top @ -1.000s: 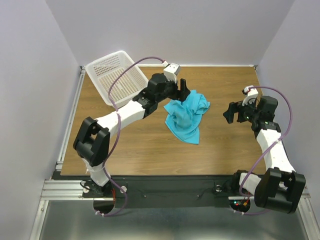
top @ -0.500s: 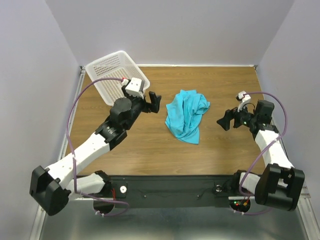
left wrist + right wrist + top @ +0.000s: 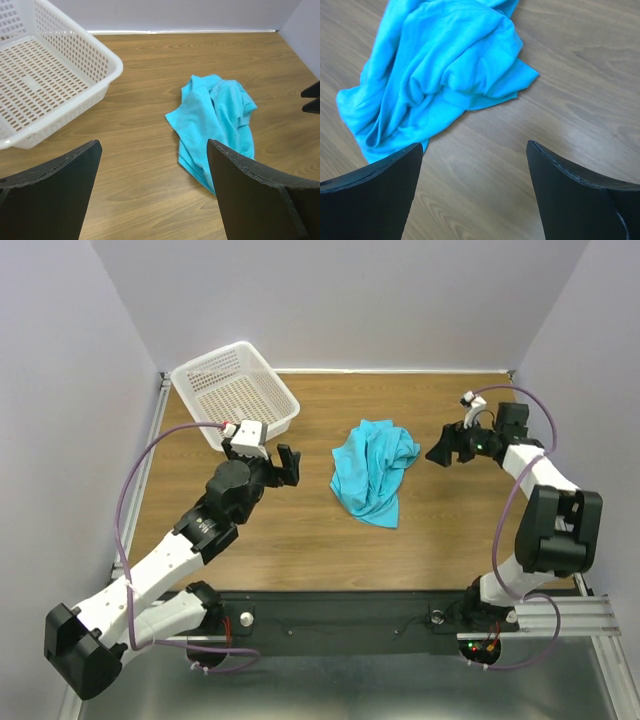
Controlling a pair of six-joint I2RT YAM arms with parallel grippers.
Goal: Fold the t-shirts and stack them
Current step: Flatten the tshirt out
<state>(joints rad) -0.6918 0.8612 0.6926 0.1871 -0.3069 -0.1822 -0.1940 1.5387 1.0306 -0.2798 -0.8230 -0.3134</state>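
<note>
A turquoise t-shirt [image 3: 373, 472] lies crumpled in a heap on the middle of the wooden table, also seen in the left wrist view [image 3: 215, 125] and the right wrist view [image 3: 435, 85]. My left gripper [image 3: 284, 466] hovers to its left, open and empty, apart from the cloth. To the shirt's right my right gripper [image 3: 442, 450] points at it, open with nothing between its fingers, a short gap away.
A white slotted plastic basket [image 3: 234, 394] stands at the table's back left corner, also in the left wrist view [image 3: 45, 80]. Grey walls close in the back and both sides. A metal rail [image 3: 140, 480] runs along the left edge.
My left gripper has let go of the shirt and drawn back to the left. My right arm swung from the right edge up and in toward the shirt.
</note>
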